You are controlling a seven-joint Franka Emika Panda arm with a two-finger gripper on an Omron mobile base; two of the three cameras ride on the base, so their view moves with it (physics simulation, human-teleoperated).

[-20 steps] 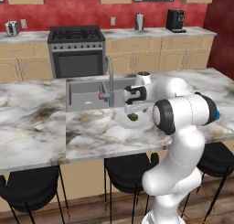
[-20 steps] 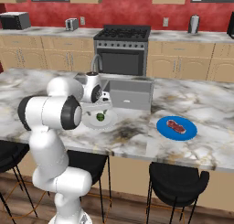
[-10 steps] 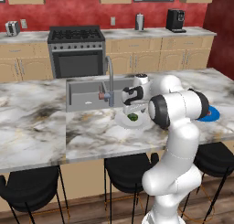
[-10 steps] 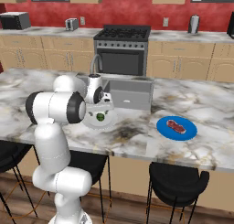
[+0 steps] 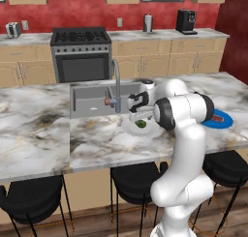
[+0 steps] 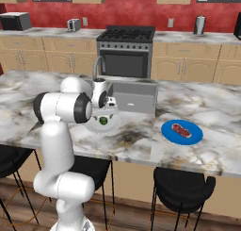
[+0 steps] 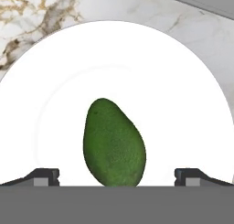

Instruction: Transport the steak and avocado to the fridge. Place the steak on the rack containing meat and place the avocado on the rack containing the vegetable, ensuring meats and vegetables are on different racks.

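The avocado (image 7: pixel 114 143) lay on its side at the middle of a white plate (image 7: pixel 55 81) on the marble desk (image 5: pixel 43 134), just in front of the sink (image 5: pixel 92 98), with the steak (image 6: pixel 181 129) well apart to the right on a blue plate (image 6: pixel 169 133). To take it cleanly I judged I should come straight down until my fingertips flanked its widest part, then squeeze gently. My gripper (image 7: pixel 116 175) hung above it, pointing down, jaws spread wide and empty, my elbow folded near.
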